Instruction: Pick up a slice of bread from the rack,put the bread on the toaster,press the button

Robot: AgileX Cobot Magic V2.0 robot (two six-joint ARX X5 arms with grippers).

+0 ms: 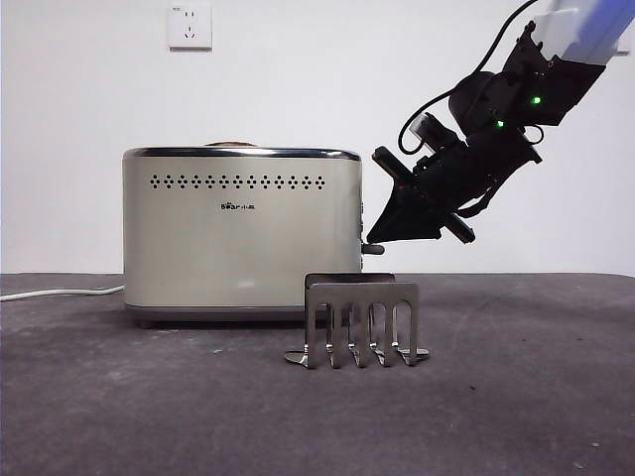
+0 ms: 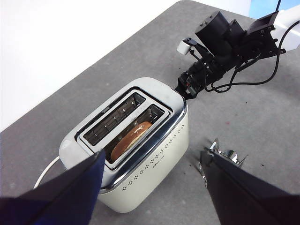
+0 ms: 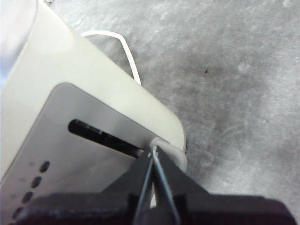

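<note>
Now the right hand (image 1: 375,241), jaws closed together, presses on the button (image 1: 373,250) beside the toaster (image 1: 238,238).

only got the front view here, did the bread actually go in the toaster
Observer: Yes. The left wrist view shows the slice of bread sunk in the toaster slot nearer the vent holes.
Operator: other slot?
Observer: Nothing in it, only bare wire guides.
Operator: is the right gripper on the button
Observer: The right gripper, fingers shut, has its tip on the button at the lever slot's end.
Operator: and the left one
Observer: The left gripper hangs open above the toaster, holding nothing.
</note>
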